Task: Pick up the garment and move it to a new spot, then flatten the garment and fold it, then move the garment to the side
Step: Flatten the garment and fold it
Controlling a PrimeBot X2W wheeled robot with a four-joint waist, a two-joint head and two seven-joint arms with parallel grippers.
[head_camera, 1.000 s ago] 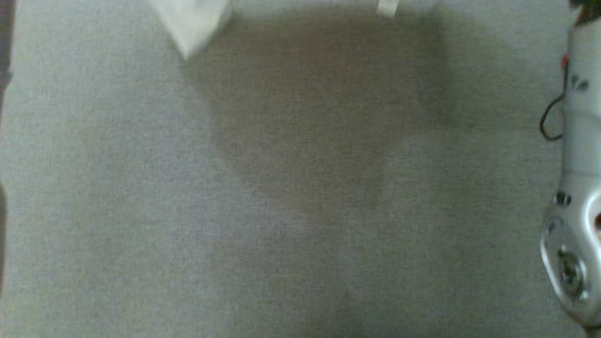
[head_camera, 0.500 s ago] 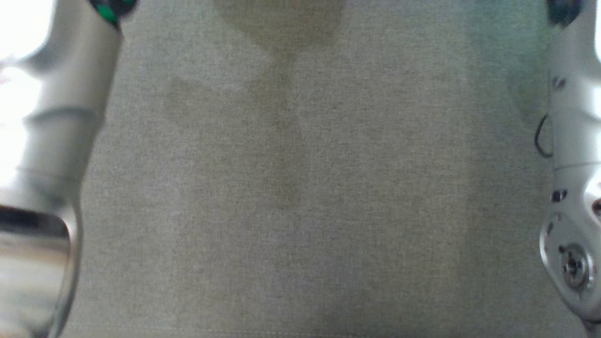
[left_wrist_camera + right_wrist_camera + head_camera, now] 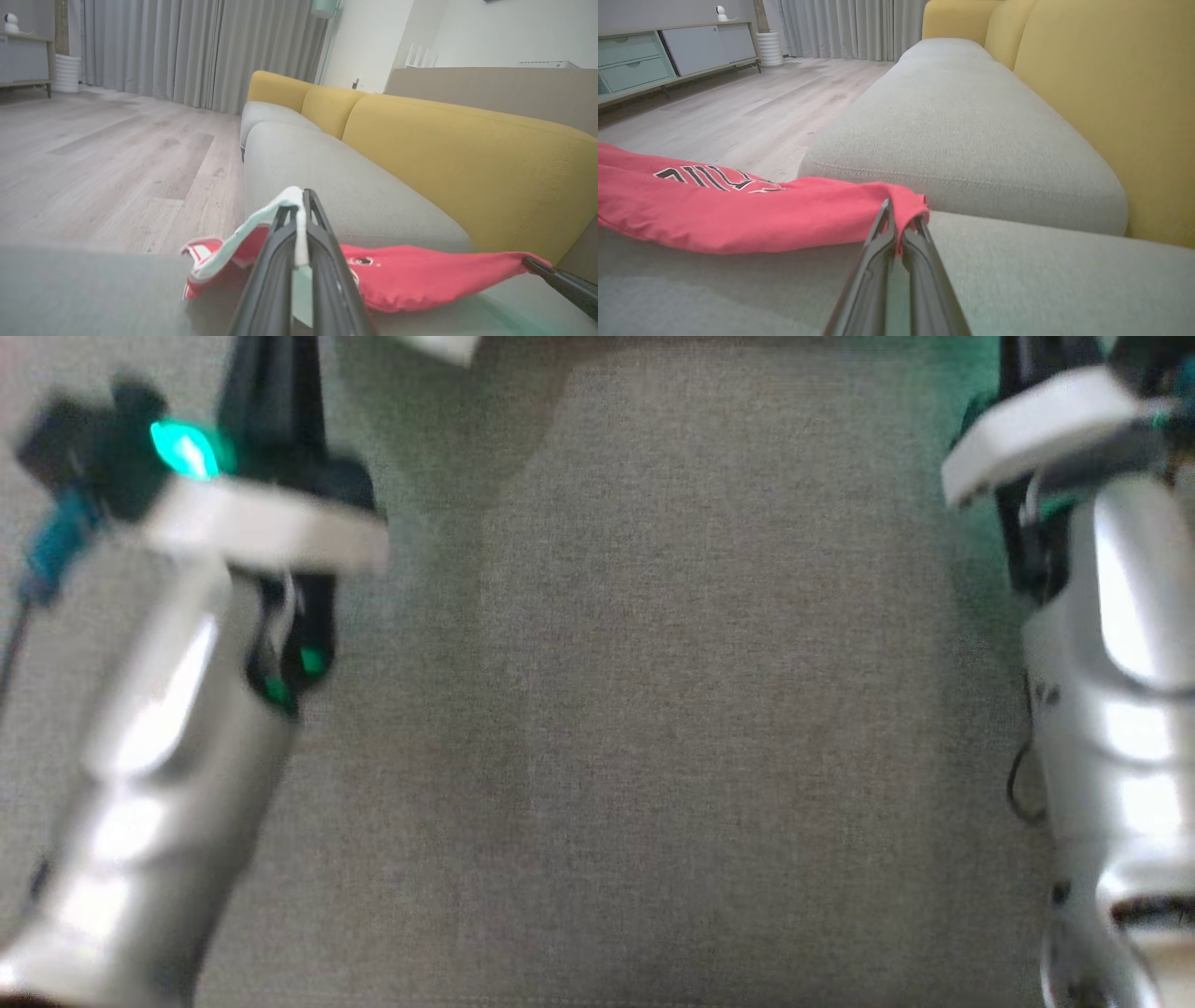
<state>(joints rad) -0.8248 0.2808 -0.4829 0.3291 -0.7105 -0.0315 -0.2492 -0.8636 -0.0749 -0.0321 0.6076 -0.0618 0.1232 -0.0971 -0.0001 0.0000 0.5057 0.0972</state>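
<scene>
Left wrist view: your left gripper (image 3: 300,205) is clamped shut on a pale, mint-white edge of the garment (image 3: 411,280), which comes up between the two fingers at centre frame. From there the red cloth runs right along the lower part of the frame to its far corner, where the tip of the right gripper (image 3: 532,265) meets it at the lower right. The cloth sags onto the grey seat cushion (image 3: 327,177), with the yellow backrest (image 3: 467,163) above it at right.

Right wrist view: the right gripper is shut as well, pinching a red corner just above its fingertips. The garment stretches away to the left edge of the frame as a loosely rolled band, dark lettering showing at mid-left.

So the relation to work from is this: the garment's long axis runs straight from one gripper to the other, each arm has one end, and neither is nearer the middle. I judge that any carry or spread has to move both arms together, or the band will twist.

Head view: both pale arms rise at the frame's left and right sides, with bare grey cushion between them. The picture is blurred, and the white scrap (image 3: 439,343) at the top edge may be part of the garment — you can't tell from here.
</scene>
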